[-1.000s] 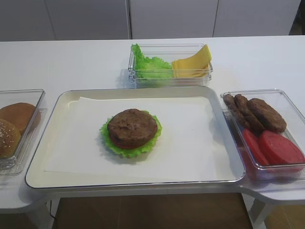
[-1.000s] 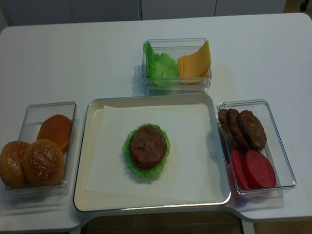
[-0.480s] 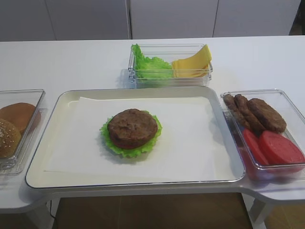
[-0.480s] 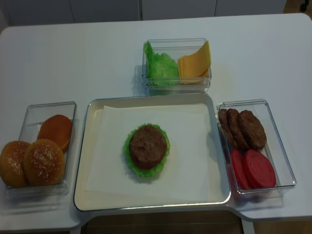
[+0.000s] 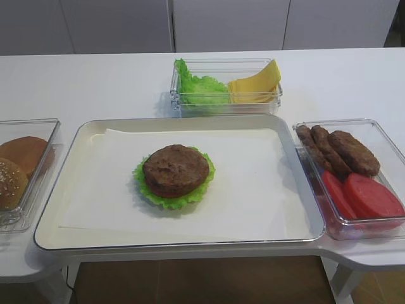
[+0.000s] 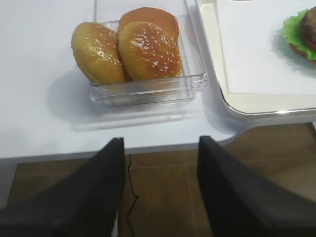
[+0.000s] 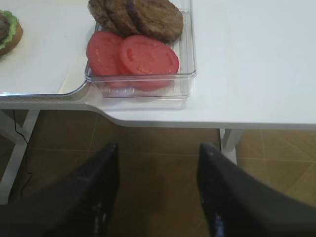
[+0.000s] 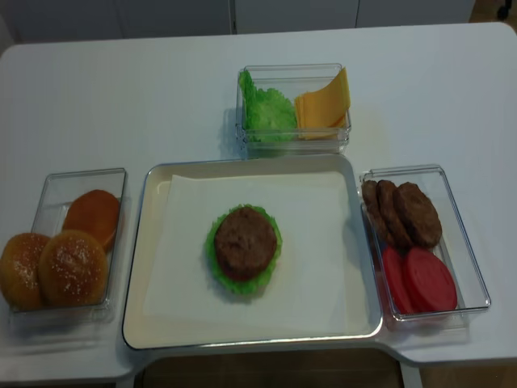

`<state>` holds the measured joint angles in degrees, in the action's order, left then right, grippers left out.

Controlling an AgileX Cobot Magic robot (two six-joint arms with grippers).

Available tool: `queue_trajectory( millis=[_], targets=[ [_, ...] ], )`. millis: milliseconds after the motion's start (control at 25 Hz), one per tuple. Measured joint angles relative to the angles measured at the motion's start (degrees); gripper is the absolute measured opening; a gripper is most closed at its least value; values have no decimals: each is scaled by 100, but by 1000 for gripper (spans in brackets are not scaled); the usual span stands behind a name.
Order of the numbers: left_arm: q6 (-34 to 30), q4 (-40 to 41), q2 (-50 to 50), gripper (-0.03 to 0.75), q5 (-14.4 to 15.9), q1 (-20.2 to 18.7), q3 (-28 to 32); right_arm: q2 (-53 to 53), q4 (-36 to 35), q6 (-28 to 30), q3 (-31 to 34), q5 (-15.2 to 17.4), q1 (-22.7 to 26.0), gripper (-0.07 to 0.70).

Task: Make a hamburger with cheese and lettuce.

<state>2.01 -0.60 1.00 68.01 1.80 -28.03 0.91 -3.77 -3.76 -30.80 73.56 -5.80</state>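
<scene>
The hamburger (image 5: 175, 172) (image 8: 243, 245) sits in the middle of the paper-lined tray (image 5: 57, 228), a brown patty on top of a frilly green leaf. Loose lettuce (image 5: 199, 85) and yellow cheese slices (image 5: 256, 83) share a clear box at the back. Neither arm shows in the two high views. In the right wrist view my right gripper (image 7: 157, 148) is open and empty, hanging over the floor in front of the table edge. My left gripper (image 6: 160, 142) is also open and empty, off the table's front edge below the bun box.
A clear box on the right holds brown patties (image 5: 345, 151) and red tomato discs (image 5: 370, 196). Another clear box on the left holds sesame buns (image 8: 71, 267) and a plain bun half (image 8: 93, 214). The white table's front edge (image 7: 207, 121) lies just ahead of both grippers.
Nothing on the table has visibly moved.
</scene>
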Motion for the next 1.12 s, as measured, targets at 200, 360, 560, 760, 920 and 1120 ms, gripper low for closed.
queue_trajectory(
  millis=[200,360,560,760,920,1120],
  targets=[
    [0,0,0,358,0,0,0,11,-23,227,65,-184,0,384],
    [0,0,0,358,0,0,0,11,27,311,188,-680,0,384],
    [0,0,0,358,0,0,0,11,37,336,335,-857,0,384],
    [0,0,0,358,0,0,0,11,100,302,335,-872,0,384],
    [0,0,0,358,0,0,0,11,110,302,335,-872,0,384],
    [0,0,0,358,0,0,0,11,110,289,335,-882,0,384]
  ],
)
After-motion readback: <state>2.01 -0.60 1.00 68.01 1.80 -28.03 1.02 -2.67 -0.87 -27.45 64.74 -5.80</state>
